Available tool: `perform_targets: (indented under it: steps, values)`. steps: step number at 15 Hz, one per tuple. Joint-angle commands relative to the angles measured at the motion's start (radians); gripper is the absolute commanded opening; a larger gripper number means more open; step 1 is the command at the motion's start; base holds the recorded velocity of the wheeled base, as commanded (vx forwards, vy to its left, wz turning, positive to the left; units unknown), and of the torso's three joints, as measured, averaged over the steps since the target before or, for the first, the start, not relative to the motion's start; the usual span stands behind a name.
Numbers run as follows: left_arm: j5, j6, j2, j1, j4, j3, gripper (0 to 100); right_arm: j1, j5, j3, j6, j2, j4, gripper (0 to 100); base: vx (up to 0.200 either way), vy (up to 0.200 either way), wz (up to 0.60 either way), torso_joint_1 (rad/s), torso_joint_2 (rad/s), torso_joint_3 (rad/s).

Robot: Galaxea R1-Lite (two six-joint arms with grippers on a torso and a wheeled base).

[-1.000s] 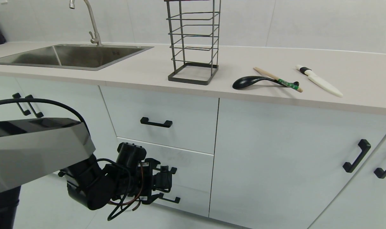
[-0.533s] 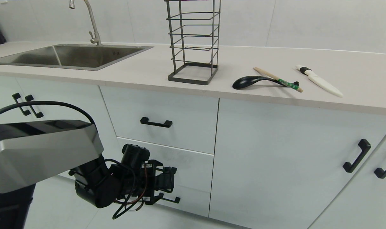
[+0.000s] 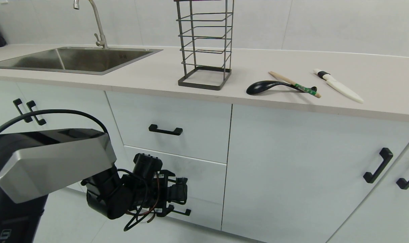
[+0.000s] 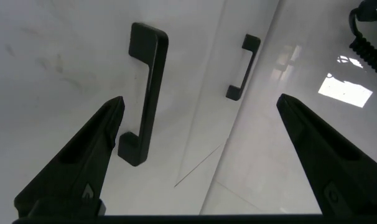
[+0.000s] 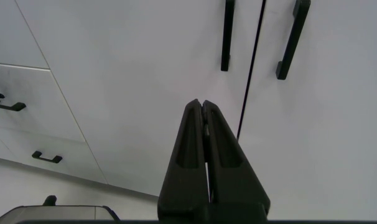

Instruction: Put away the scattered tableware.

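On the counter lie a black spoon (image 3: 262,86), a wooden stick with a green band (image 3: 294,84) and a white knife (image 3: 339,86). Low in front of the drawers, my left gripper (image 3: 181,197) stands open close to the middle drawer's black handle (image 3: 180,212). In the left wrist view that handle (image 4: 145,93) sits just inside one finger (image 4: 83,168) of the left gripper (image 4: 200,99), untouched. My right gripper (image 5: 203,107) is shut with nothing in it, facing white cabinet doors with two black handles (image 5: 227,34).
A tall wire rack (image 3: 204,44) stands mid-counter, left of the utensils. A steel sink (image 3: 72,59) with a faucet (image 3: 96,23) is at the far left. The upper drawer has its own handle (image 3: 165,130). More cabinet handles (image 3: 378,165) sit at the right.
My left arm has shifted to the right, bringing the open gripper a little closer to the middle drawer front. The utensils on the counter have not moved.
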Motion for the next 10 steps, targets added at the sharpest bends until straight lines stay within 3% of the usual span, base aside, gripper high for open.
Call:
perform_targets:
  steps: [1, 10]
  values:
    - [0.0, 0.001, 0.014, 0.0, -0.001, -0.021, 100, 0.0, 0.001, 0.0, 0.0, 0.002, 0.0, 0, 0.0, 0.0, 0.0, 0.0, 0.0, 0.0]
    - [-0.001, 0.004, 0.047, -0.005, -0.001, -0.018, 100, 0.0, 0.001, 0.0, 0.0, 0.002, 0.0, 0, 0.0, 0.0, 0.0, 0.0, 0.0, 0.0]
